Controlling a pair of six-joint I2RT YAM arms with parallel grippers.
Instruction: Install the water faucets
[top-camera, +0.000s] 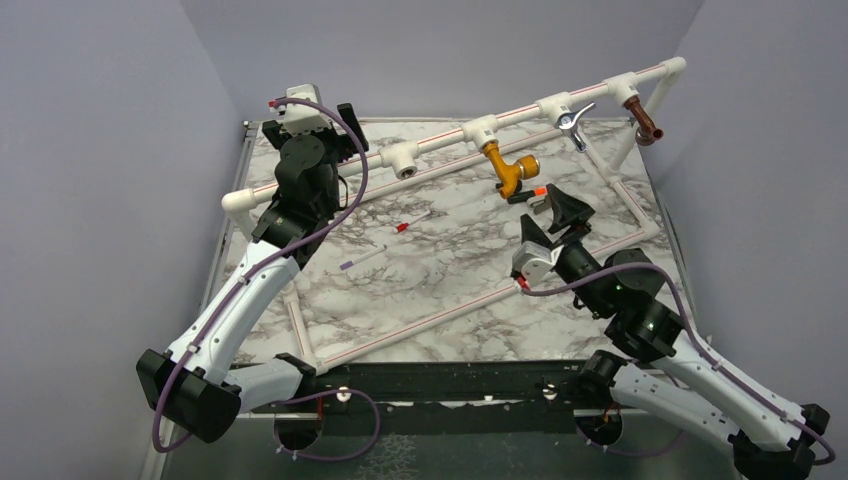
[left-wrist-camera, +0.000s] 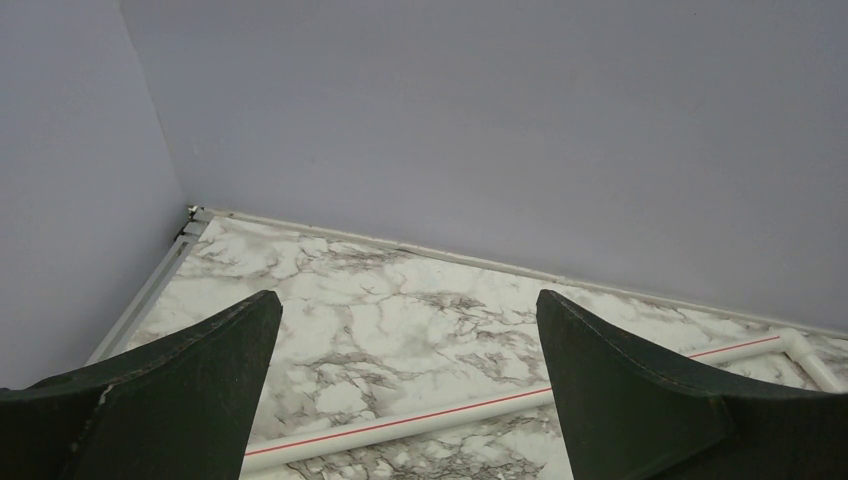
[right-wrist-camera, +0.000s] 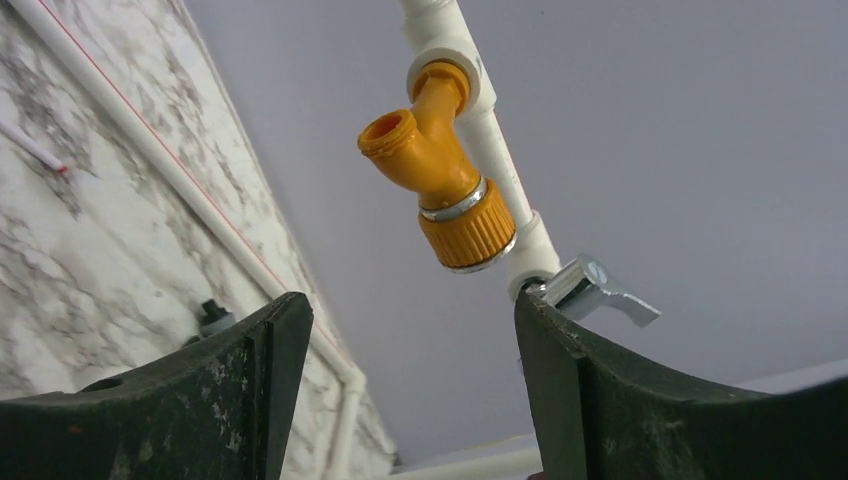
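Note:
A mustard-yellow faucet (top-camera: 508, 168) hangs screwed into a tee on the raised white pipe rail (top-camera: 520, 112). A chrome lever faucet (top-camera: 575, 122) and a copper-brown faucet (top-camera: 645, 122) sit in tees further right. A black orange-tipped pen-like object lies on the marble table, just beyond my right gripper (top-camera: 553, 218), which is open and empty. The right wrist view looks up at the yellow faucet (right-wrist-camera: 440, 170) and the chrome lever (right-wrist-camera: 600, 292) above its jaws. My left gripper (top-camera: 348, 135) is open and empty at the back left, near an empty tee (top-camera: 404, 160).
A thin white red-tipped stick (top-camera: 410, 224) and a purple-tipped stick (top-camera: 360, 258) lie mid-table. Low white pipes (top-camera: 440, 318) frame the table. The left wrist view shows a floor pipe (left-wrist-camera: 400, 420) and the back wall. Grey walls enclose three sides.

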